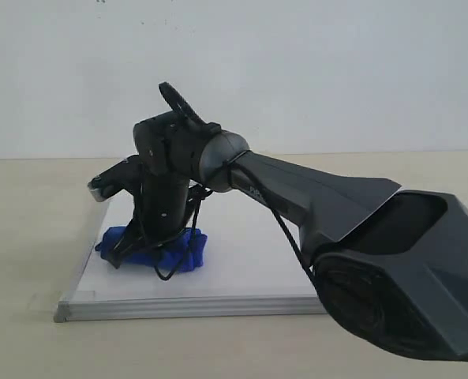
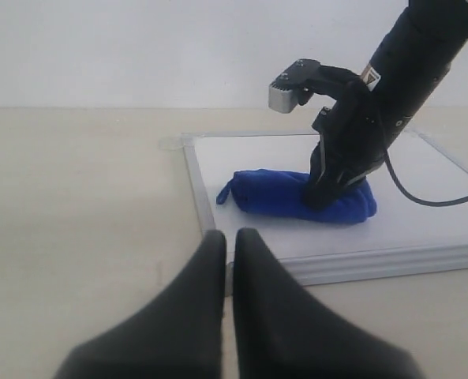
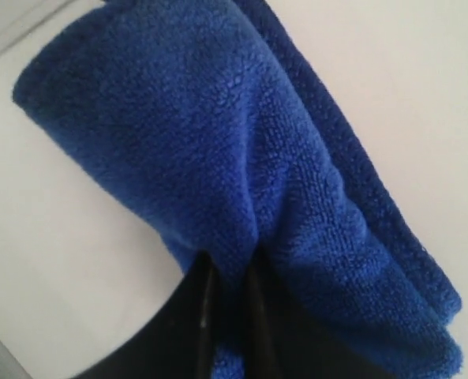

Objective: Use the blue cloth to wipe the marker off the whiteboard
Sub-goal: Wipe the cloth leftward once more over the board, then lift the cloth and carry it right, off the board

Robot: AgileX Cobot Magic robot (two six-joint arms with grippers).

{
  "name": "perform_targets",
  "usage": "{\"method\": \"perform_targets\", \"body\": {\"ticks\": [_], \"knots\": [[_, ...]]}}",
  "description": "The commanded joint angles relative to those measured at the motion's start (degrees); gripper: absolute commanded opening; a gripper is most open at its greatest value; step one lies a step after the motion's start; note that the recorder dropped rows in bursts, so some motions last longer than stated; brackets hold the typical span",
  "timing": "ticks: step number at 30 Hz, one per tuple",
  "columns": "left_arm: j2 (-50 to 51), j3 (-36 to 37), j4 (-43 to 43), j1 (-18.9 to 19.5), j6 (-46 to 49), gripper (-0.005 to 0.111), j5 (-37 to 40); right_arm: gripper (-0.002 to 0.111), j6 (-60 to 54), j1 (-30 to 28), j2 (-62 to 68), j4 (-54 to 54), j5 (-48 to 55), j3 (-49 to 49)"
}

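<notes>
A pale beige tabletop (image 1: 28, 237) carries the whiteboard (image 1: 241, 268), which lies flat with its silver-grey frame running along the near edge. Its white surface shows bare around the cloth in every view. The right arm (image 1: 320, 205), dark and bulky, reaches in from the right of the exterior view and crosses the board to its left part, where the wrist bends down. The blue cloth (image 1: 188, 251) lies there as a bunched roll resting on the board's surface, near the left frame in the exterior view and set in from the near edge. The right claw (image 1: 151, 245) comes down onto the cloth from above. In the right wrist view its two dark fingers are drawn close together with a fold of the plush pinched between them, and the rest of the cloth spreads away from the tips onto the board. In the left wrist view the roll extends to both sides of that claw, more of it on the side toward the board's frame. The left claw (image 2: 227, 237) sits over the tabletop off the board, well away from its frame and well apart from the cloth, its fingers pressed together on nothing.
</notes>
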Motion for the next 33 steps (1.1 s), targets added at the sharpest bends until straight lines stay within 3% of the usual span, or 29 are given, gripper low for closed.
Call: {"method": "perform_targets", "body": {"ticks": [1, 9, 16, 24, 33], "knots": [[-0.2, 0.2, 0.0, 0.1, 0.3, 0.004, -0.2, 0.000, 1.8, -1.7, -3.3, -3.1, 3.7, 0.8], [-0.2, 0.2, 0.0, 0.1, 0.3, 0.004, -0.2, 0.000, 3.0, -3.2, -14.7, -3.8, 3.7, 8.9], [-0.2, 0.2, 0.0, 0.1, 0.3, 0.004, -0.2, 0.000, 6.8, -3.2, -30.8, -10.4, 3.7, 31.0], [-0.2, 0.2, 0.0, 0.1, 0.3, 0.004, -0.2, 0.000, 23.2, -3.2, -47.3, -30.9, 3.7, 56.4], [-0.2, 0.2, 0.0, 0.1, 0.3, 0.004, -0.2, 0.000, 46.2, -6.4, -57.7, -39.1, -4.8, 77.1]]}}
